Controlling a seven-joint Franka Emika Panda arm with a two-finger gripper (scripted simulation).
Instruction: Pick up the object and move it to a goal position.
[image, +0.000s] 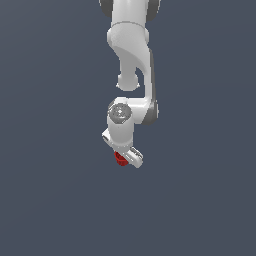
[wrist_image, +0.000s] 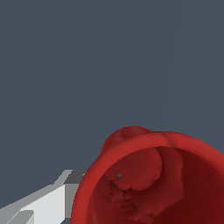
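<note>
Though label-free, red cup (wrist_image: 148, 183) against white hand (image: 124, 156).

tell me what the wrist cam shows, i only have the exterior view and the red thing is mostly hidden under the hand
Observer: The red cup fills much of the wrist view. Its open mouth faces the camera, and it is hollow with a flared rim.
Operator: are the fingers on it
Observer: One white finger shows right beside the cup's outer wall. I can't confirm contact, and the other finger is out of frame.
Operator: anything behind it
Observer: Only a plain grey-blue background shows behind the cup.
</note>
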